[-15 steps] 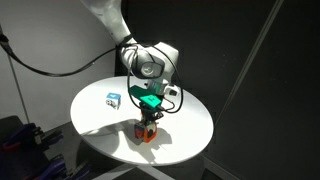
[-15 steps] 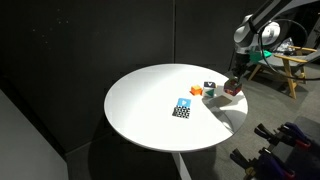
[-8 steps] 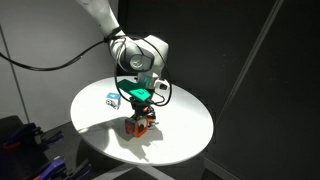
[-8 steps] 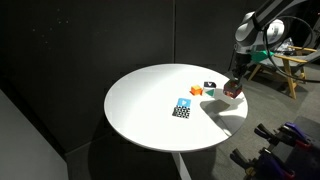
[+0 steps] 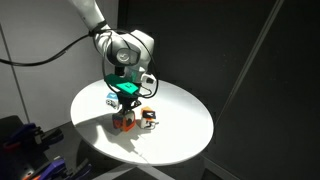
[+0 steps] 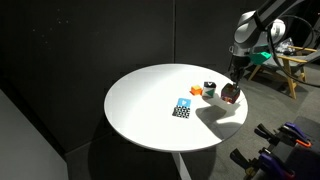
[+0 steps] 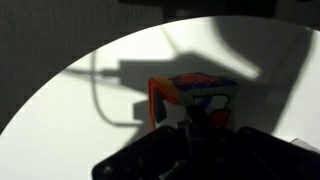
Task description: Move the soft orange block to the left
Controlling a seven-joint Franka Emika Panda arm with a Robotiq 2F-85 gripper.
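The soft orange block [image 5: 124,123] is a cube with orange-red and patterned faces, held low over the front of the round white table [image 5: 180,135]. My gripper [image 5: 125,108] comes down from above and is shut on it. In the other exterior view the gripper [image 6: 232,86] holds the block [image 6: 230,97] near the table's right rim. In the wrist view the block [image 7: 195,88] shows an orange side and a multicoloured face just ahead of my dark gripper [image 7: 195,120]. The block is clear of the table.
A black-topped block with white sides lies just right of the held block, and shows in the other exterior view too [image 6: 208,88]. A blue-and-white cube [image 5: 111,99] sits behind my gripper. The table rim [image 6: 240,118] is close.
My gripper has moved left across the table with the orange block in it, away from the black-topped block and toward the blue-and-white cube.
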